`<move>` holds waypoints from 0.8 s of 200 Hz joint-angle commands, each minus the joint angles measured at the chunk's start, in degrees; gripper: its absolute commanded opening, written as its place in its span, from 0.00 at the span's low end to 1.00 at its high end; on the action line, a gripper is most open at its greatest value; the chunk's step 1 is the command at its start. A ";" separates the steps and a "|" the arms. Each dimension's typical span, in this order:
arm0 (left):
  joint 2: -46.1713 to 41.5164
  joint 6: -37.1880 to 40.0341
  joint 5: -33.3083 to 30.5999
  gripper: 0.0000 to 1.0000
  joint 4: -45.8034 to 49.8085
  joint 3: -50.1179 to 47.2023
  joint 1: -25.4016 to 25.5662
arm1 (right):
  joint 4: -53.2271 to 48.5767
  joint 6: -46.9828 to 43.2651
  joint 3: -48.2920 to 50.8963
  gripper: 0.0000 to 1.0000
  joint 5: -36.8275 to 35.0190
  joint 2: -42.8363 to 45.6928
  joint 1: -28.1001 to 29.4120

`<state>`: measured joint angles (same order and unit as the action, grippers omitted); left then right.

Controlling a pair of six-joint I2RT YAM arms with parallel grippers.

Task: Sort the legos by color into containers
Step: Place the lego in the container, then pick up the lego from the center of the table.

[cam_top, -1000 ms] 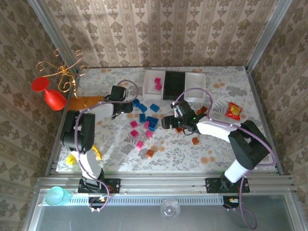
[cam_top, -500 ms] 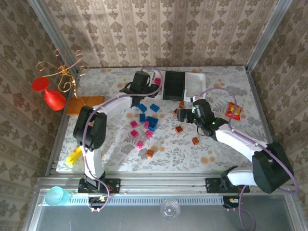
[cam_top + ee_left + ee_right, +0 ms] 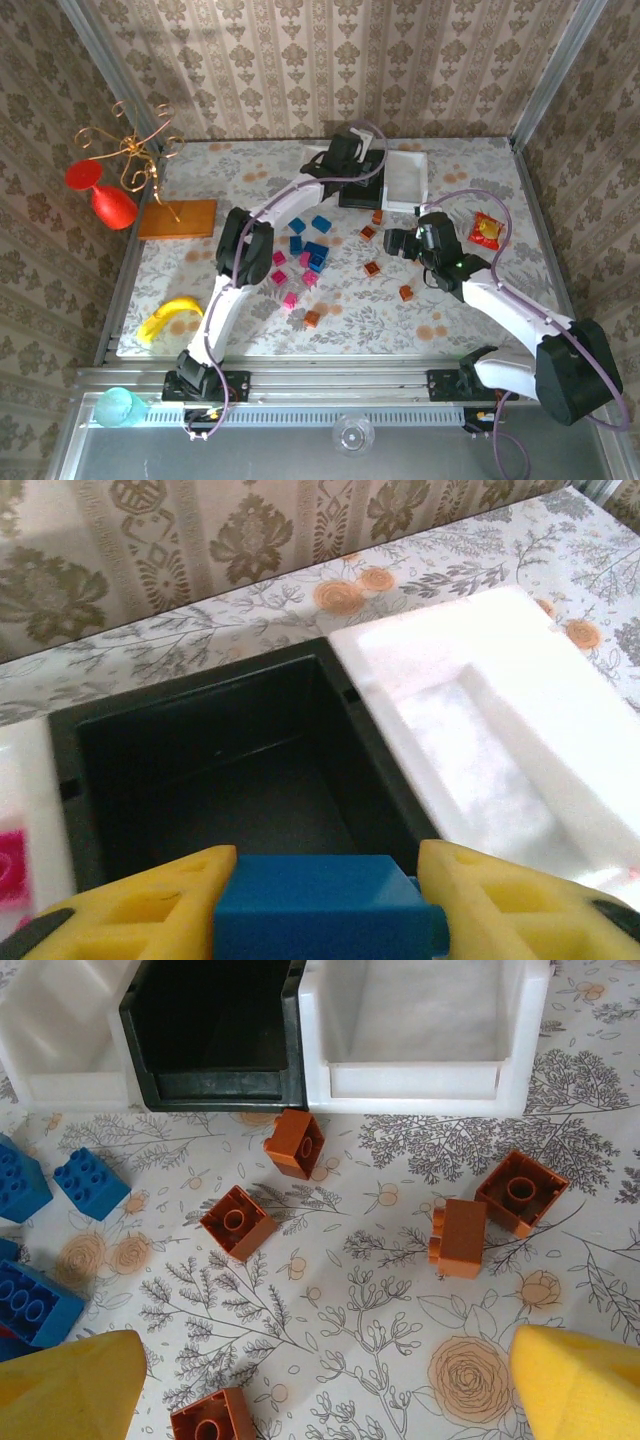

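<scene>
Gripping the small blue plastic lego brick [image 3: 320, 908] between its yellow fingers [image 3: 140, 912], the left gripper [image 3: 322, 900] hangs above the black rectangular open tray [image 3: 372, 772], and it should release only when the brick is fully over the inside.

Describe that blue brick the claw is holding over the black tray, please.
The blue Lego brick is a glossy, solid-coloured plastic block with squared edges and a small stud jutting from its right end. It lies level, pinched on both sides between the left claw's yellow fingers, above the near edge of the black tray.
</scene>
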<state>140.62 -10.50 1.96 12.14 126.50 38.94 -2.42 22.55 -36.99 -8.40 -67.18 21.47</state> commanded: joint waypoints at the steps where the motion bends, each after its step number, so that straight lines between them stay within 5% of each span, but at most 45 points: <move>1: 3.00 3.29 -1.52 0.58 7.01 9.41 -0.53 | -3.04 -0.16 0.52 0.95 -0.91 1.52 -0.16; 38: -4.40 6.38 -2.38 0.68 9.86 6.23 -0.62 | -2.99 -0.08 1.57 0.94 -1.70 0.93 1.20; 107: -42.71 3.38 -6.75 0.74 -8.95 -50.90 -2.73 | -2.53 -1.40 -7.52 0.87 -1.00 -15.85 6.37; 160: -56.58 -1.97 -5.59 0.75 -9.48 -70.25 -6.48 | -7.42 -7.23 -22.56 0.79 0.32 -35.63 6.30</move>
<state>87.44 -9.50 -3.11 4.16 60.71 32.86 -6.57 18.72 -54.06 -8.38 -96.62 27.64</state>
